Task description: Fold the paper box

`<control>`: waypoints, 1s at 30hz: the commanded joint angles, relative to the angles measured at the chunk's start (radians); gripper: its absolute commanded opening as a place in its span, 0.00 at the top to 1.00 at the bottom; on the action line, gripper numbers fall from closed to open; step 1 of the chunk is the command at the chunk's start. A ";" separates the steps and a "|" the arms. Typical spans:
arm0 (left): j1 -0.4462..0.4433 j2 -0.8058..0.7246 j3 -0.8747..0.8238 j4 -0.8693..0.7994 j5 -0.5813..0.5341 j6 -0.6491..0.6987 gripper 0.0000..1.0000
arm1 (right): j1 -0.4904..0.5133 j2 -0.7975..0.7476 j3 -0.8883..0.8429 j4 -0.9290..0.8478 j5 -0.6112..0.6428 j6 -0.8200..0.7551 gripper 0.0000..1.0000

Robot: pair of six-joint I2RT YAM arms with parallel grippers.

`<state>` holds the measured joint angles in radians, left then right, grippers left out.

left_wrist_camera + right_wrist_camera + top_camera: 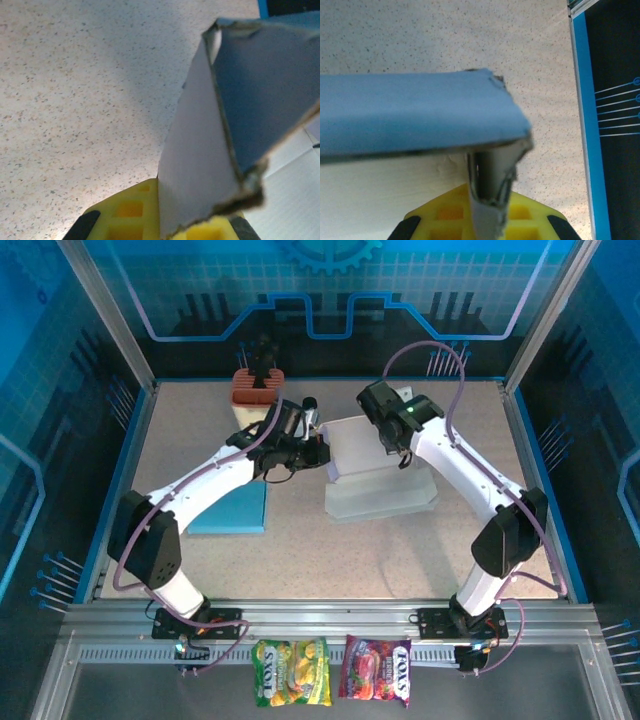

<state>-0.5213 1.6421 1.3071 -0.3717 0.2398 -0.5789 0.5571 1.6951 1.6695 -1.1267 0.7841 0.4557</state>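
The paper box (375, 485) is held up above the speckled table (300, 560), a little past the middle, its pale panels partly raised at the back and a flat panel spread toward the near side. The left gripper (312, 452) is at the box's left edge, clamped on a standing flap; in the left wrist view that flap (200, 165) rises from between the yellow fingers (130, 215). The right gripper (398, 445) is at the back of the box, also clamped on it; in the right wrist view a thin strip of the box (485, 200) is pinched between its yellow fingers (530, 217). A blue sheet (235, 508) lies flat under the left arm.
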 commanded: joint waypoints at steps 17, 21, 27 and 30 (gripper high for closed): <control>-0.086 0.153 -0.201 0.010 -0.235 -0.131 0.83 | 0.114 -0.011 -0.274 0.073 -0.011 0.123 1.00; -0.085 0.172 -0.213 0.032 -0.235 -0.131 0.77 | 0.123 0.007 -0.268 0.071 -0.015 0.117 1.00; -0.085 0.182 -0.215 0.074 -0.225 -0.131 0.70 | 0.127 0.019 -0.266 0.067 -0.020 0.117 1.00; -0.085 0.187 -0.220 0.102 -0.218 -0.134 0.70 | 0.127 0.022 -0.266 0.065 -0.023 0.115 1.00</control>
<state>-0.6109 1.8038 1.1084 -0.2775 0.0441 -0.7082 0.6750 1.7023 1.4040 -1.0458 0.7296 0.5503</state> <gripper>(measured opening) 0.299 0.069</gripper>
